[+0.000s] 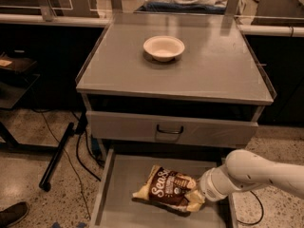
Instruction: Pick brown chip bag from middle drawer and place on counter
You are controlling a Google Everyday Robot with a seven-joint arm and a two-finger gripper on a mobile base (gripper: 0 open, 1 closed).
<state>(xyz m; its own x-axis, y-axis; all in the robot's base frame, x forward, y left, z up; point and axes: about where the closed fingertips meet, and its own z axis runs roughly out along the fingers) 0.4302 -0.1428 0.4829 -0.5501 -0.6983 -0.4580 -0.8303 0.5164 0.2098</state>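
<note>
Up top, the counter (pixel 223 75) is flat, a good spot for things. Below it, the middle drawer (pixel 121 175) is pulled out so the arm (pixel 259 172) can reach in. The brown chip bag (pixel 166 190) lies inside, with the gripper (pixel 198 199) at its right end. It is grabbing the bag.

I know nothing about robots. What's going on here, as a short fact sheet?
Arm: its pincer is at the right end of the brown chip bag
Bag: in the open middle drawer
Surface: the counter holds a white bowl toward its back
Progress: bag not yet on the counter
</note>
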